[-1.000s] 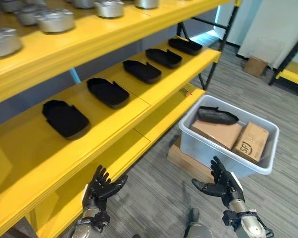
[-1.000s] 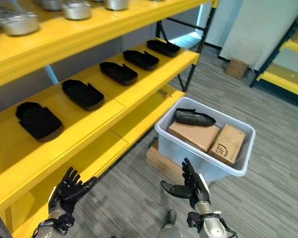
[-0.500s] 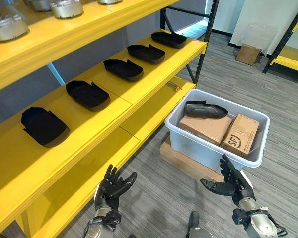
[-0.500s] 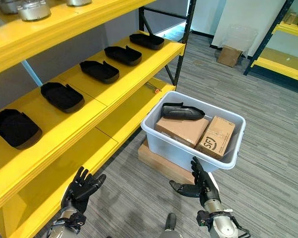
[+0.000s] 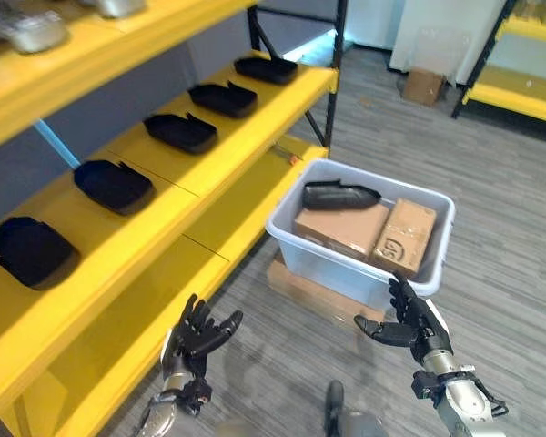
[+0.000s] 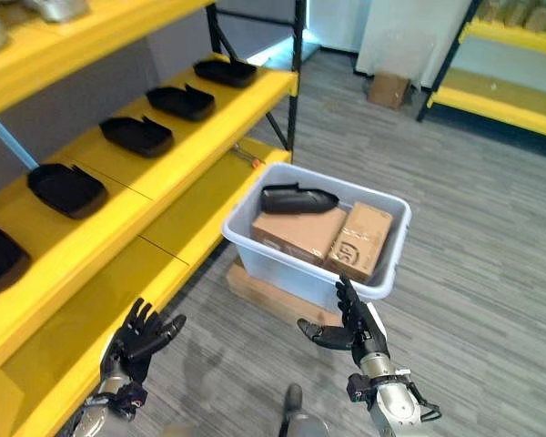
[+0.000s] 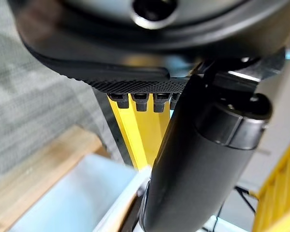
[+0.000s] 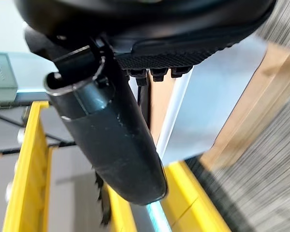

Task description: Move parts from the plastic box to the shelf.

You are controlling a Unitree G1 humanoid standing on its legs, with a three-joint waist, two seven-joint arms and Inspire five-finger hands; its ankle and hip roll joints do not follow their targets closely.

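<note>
My left hand (image 5: 193, 333) and right hand (image 5: 409, 320) hang spread and empty; a careless reach risks shoving the pale plastic box (image 5: 338, 266) instead of gripping the black moulded part (image 5: 338, 194).

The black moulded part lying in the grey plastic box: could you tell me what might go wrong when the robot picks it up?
1. The black moulded part lies at the far side of the grey plastic box, so the open right hand must reach over the near rim.
2. It rests loosely on a level cardboard box and could slip.
</note>
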